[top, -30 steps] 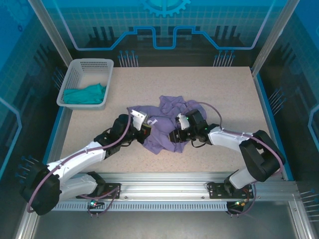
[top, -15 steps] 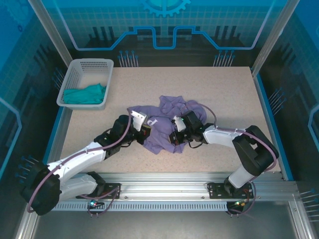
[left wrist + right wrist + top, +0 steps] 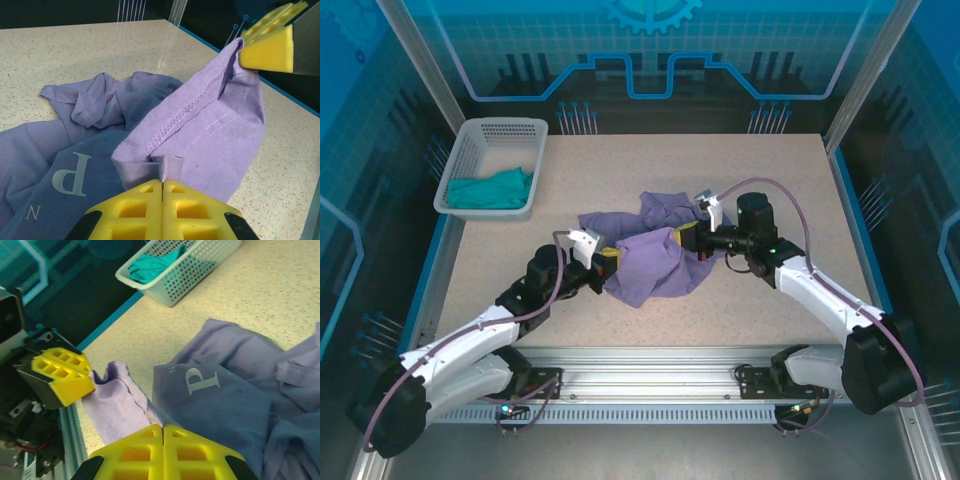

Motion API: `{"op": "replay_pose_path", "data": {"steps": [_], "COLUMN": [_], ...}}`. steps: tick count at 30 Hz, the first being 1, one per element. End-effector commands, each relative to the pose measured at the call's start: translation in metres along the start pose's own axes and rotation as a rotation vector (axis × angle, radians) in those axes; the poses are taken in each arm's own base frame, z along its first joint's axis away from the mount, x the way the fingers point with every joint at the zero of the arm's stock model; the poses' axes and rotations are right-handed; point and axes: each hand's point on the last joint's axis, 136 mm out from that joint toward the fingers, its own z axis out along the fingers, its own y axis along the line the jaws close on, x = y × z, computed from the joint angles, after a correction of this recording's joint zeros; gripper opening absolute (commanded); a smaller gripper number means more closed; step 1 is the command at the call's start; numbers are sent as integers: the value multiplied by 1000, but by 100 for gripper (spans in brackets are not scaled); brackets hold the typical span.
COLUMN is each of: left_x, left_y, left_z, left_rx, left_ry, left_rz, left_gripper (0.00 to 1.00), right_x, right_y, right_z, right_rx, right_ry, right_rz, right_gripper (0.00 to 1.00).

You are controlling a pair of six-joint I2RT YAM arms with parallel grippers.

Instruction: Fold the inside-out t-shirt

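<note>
The inside-out t-shirt (image 3: 650, 270) is lavender and lies crumpled at the table's middle, with part of it lifted. A white letter P (image 3: 70, 172) shows on a darker shaded panel. My left gripper (image 3: 607, 258) is shut on one end of a stitched hem. My right gripper (image 3: 683, 237) is shut on the other end, and the hem (image 3: 200, 107) runs between them above the table. In the left wrist view my left gripper (image 3: 162, 184) pinches a fold of cloth, with the right gripper's yellow fingers (image 3: 267, 42) at the upper right. In the right wrist view my right gripper (image 3: 163, 428) grips the t-shirt (image 3: 225, 405).
A white mesh basket (image 3: 455, 180) stands at the back left with a teal-green garment (image 3: 490, 188) in it, and both basket (image 3: 190, 270) and garment also appear in the right wrist view. Speckled tabletop (image 3: 790, 180) surrounds the shirt. An aluminium rail (image 3: 650, 365) runs along the near edge.
The right gripper has shut on the shirt's hem and pulled back to the right and up. The left gripper has risen a little, so the hem now spans between them.
</note>
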Motion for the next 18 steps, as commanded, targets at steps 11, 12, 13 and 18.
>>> {"op": "replay_pose_path", "data": {"steps": [11, 12, 13, 18], "left_x": [63, 71, 76, 88], "left_y": [40, 41, 41, 33], "left_z": [9, 9, 10, 14], "left_rx": [-135, -139, -134, -83], "left_ry": [212, 237, 250, 280], "left_rz": [-158, -181, -197, -250], "left_gripper": [0, 0, 0, 0], "right_x": [65, 70, 75, 95], "right_y": [-74, -77, -81, -84], "right_z": [30, 34, 37, 47], "right_rx": [117, 130, 152, 269], "right_ry": [169, 185, 200, 324], "right_rz": [391, 401, 400, 267], "right_gripper": [0, 0, 0, 7]}}
